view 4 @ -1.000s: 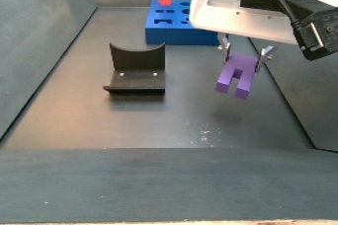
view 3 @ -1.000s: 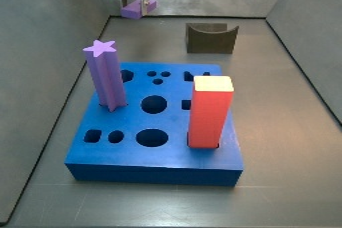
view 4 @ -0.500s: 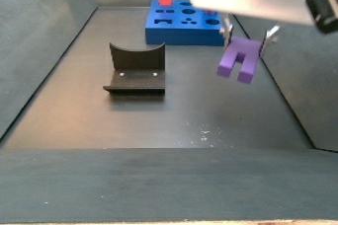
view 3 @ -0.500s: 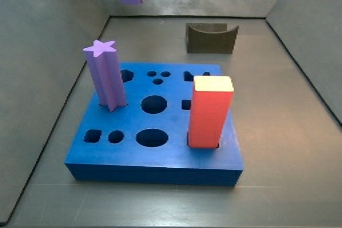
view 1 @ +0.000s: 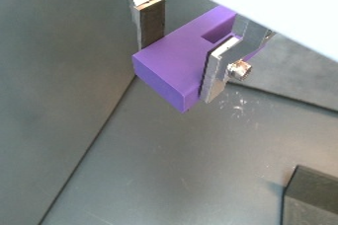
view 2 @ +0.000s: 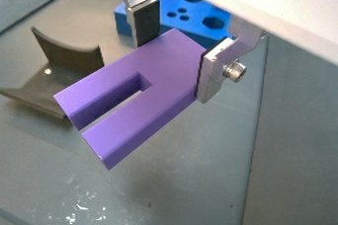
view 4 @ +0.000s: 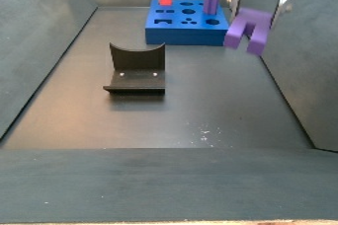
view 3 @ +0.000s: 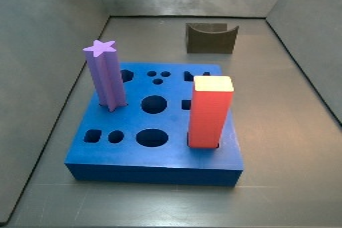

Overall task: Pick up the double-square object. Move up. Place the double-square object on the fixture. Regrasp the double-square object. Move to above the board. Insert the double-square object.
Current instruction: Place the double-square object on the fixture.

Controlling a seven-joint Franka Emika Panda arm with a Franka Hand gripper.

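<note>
Pincer [view 2: 179, 43] clamped on the double-square object [view 2: 132, 99], held aloft (clear of the floor), apart from the fixture [view 4: 134, 68] and the board [view 4: 185, 25].

Laboratory robot test cell: a dark grey walled bin floor [view 4: 158, 120]. It holds a blue board [view 3: 154, 132] with shaped holes and a notched fixture [view 4: 134, 69]. The gripper [view 2: 179, 39] hangs above.

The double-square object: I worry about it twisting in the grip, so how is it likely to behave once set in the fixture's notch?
The double-square object looks rigid with flat faces, so it probably won't roll. The pincer grips only one end while it hangs in the air, so it may pivot slightly. Its forked end could sit unevenly in the fixture.
</note>
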